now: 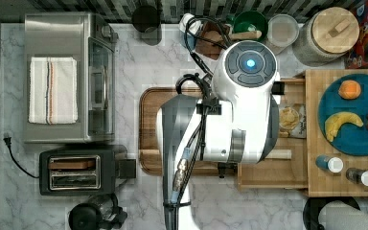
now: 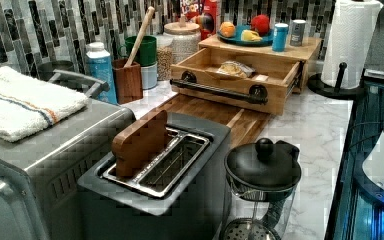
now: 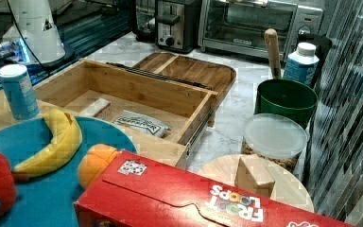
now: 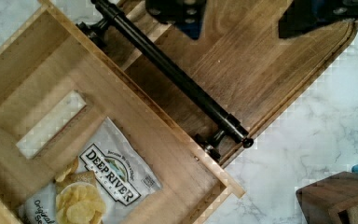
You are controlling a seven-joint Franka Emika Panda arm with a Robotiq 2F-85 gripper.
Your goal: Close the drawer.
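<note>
- top view: the white arm [image 1: 230, 120] covers the middle of the marble bench [image 1: 139, 62]. the drawer [image 1: 273, 167], a shallow light-wood box, juts from under the butcher-block slab [image 1: 316, 143] at the top view's right. the brown board [image 1: 148, 129] lies just beside the drawer on the top view's left. a toaster oven [image 1: 67, 76] and a toaster [image 1: 76, 170] stand close together at the top view's far left.
- left view: the drawer [image 2: 280, 80] stands pulled out, its black bar handle [image 2: 220, 91] running along the front wall over the far end of the board [image 2: 215, 112]. a chip bag [image 2: 235, 68] lies inside. bare marble lies to the left view's right of the board, towards a paper-towel stand [image 2: 350, 45].
- right view: the drawer [image 3: 137, 90] is open, with raised rim walls and a metal slide [image 3: 199, 130] along one side. the bag [image 3: 139, 124] and a small pale block [image 3: 96, 108] rest on its floor. the board [image 3: 194, 71] lies beyond its front.
- wrist view: the end effector [image 4: 242, 14] hangs above the board [image 4: 261, 70], beside the handle [image 4: 177, 77]. its two dark fingers [image 4: 317, 18] stand apart and hold nothing. the drawer [image 4: 144, 135] front wall runs diagonally, with the bag [image 4: 107, 179] in a corner.
</note>
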